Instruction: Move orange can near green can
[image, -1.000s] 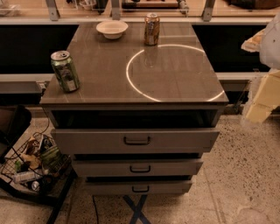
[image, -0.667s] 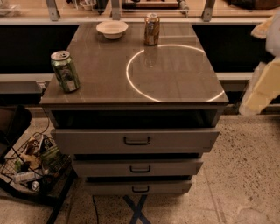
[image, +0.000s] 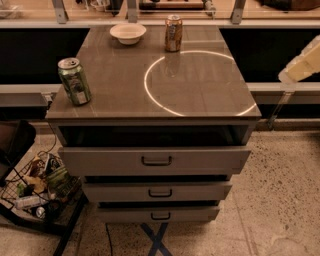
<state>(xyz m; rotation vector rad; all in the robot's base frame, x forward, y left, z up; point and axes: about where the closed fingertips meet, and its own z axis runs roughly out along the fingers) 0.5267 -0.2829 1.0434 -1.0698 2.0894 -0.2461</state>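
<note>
Moved since a second ago: gripper (image: 302, 64), a pale shape that has drawn up toward the upper right edge of the frame. It is off the table and well apart from both cans. Wide or narrow: wide open. Cans and bowl are unchanged in place.

- Orange can (image: 173, 33): upright at the top centre of the frame, at the far edge of the table (image: 115, 75), just outside the bright ring (image: 146, 82).
- Green can (image: 74, 81): upright at the left of the frame, near the table's front left corner.
- White bowl (image: 128, 33): far edge, left of the orange can, not touching it.
- Three drawers (image: 156, 161): below the tabletop, each slightly pulled out.
- Wire basket (image: 35, 195): lower left, on the floor, holding clutter.
</note>
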